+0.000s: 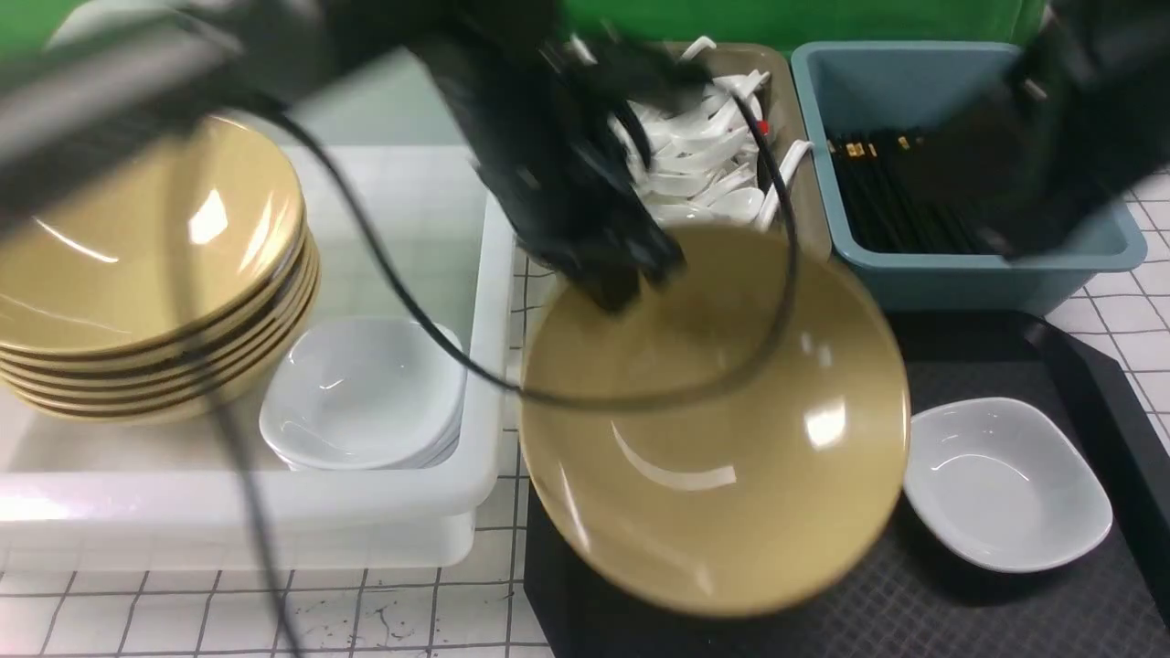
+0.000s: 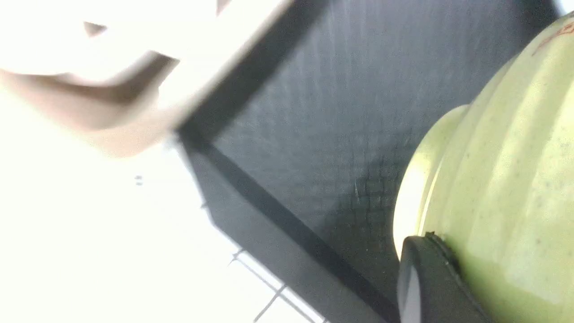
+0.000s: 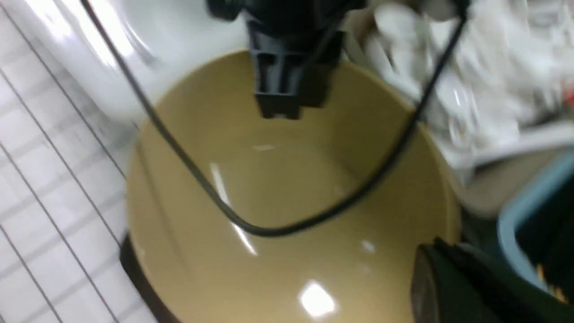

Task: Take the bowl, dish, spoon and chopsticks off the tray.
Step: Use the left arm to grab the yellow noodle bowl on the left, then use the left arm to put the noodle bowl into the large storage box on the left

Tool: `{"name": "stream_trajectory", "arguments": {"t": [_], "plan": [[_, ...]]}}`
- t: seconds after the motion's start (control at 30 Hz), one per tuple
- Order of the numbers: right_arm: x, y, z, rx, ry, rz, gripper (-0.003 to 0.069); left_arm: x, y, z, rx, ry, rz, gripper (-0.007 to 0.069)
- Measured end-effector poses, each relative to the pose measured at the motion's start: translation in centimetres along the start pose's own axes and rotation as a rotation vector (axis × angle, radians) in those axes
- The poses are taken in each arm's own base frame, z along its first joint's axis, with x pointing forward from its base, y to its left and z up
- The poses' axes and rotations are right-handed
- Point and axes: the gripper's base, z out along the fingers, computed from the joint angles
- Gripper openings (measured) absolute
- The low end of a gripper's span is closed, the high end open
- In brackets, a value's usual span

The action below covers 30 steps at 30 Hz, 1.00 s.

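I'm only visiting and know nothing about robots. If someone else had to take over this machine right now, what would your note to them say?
Left gripper: jaws shut on the bowl's far rim; the bowl is tilted up over the left part of the tray.
Right gripper: shut, holding nothing that shows, up by the blue bin.
Dish: on the tray, right of the bowl, untouched.
Done, it seems: the tray's visible part shows no other tableware; spoons fill the olive bin, black chopsticks lie in the blue bin.
Left: move the bowl, probably to the white tub with the stacked bowls, then the dish.
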Motion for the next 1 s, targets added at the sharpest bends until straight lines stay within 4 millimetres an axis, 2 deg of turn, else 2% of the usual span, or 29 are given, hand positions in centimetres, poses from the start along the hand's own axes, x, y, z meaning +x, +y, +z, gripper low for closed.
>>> {"name": "stream_trajectory", "arguments": {"t": [0.1, 0.13, 0.2, 0.23, 0.33, 0.4, 0.47, 0.53, 0.67, 0.83, 0.93, 0.97, 1.0], "plan": [[-2.7, 1.5, 0.9, -0.046, -0.041, -0.082, 0.0041, 1.0, 1.9, -4.3, -0.018, -0.095, -0.076, 0.0003], [-4.2, 2.5, 2.0, -0.077, -0.049, -0.129, 0.0043, 2.1, 3.3, -6.7, -0.031, -0.148, -0.141, 0.0003], [-5.6, 3.8, 2.6, -0.109, -0.064, -0.179, 0.0043, 3.6, 5.0, -8.9, -0.058, -0.192, -0.221, 0.0003], [-6.4, 4.5, 3.3, -0.129, -0.064, -0.211, 0.0043, 5.2, 6.5, -11.0, -0.095, -0.233, -0.29, 0.0003], [-7.8, 6.4, 4.9, -0.174, -0.048, -0.272, 0.0045, 10.2, 9.6, -15.1, -0.2, -0.301, -0.478, 0.0003], [-8.4, 7.0, 5.8, -0.193, -0.035, -0.303, 0.0047, 14.1, 11.5, -17.2, -0.289, -0.341, -0.618, 0.0003], [-8.7, 7.2, 6.2, -0.197, -0.031, -0.32, 0.0047, 17.3, 13.0, -18.4, -0.365, -0.387, -0.74, 0.0003], [-8.7, 7.3, 6.6, -0.2, -0.021, -0.326, 0.0047, 20.1, 14.6, -18.6, -0.419, -0.429, -0.863, 0.0003], [-8.7, 7.2, 6.9, -0.196, -0.014, -0.328, 0.0048, 23.2, 17.2, -16.3, -0.443, -0.452, -1.0, 0.0013], [-8.7, 7.3, 7.1, -0.198, -0.004, -0.33, 0.0048, 23.7, 19.7, -13.5, -0.392, -0.457, -1.042, 0.0097], [-8.6, 7.3, 7.1, -0.199, 0.0, -0.33, 0.0048, 23.9, 20.6, -12.6, -0.378, -0.439, -1.036, 0.0185], [-8.6, 7.3, 7.1, -0.199, 0.0, -0.33, 0.0048, 24.1, 21.1, -12.0, -0.371, -0.42, -1.034, 0.0258], [-8.6, 7.3, 7.1, -0.199, 0.0, -0.33, 0.0048, 24.2, 21.2, -11.8, -0.365, -0.412, -1.037, 0.0286]]}}
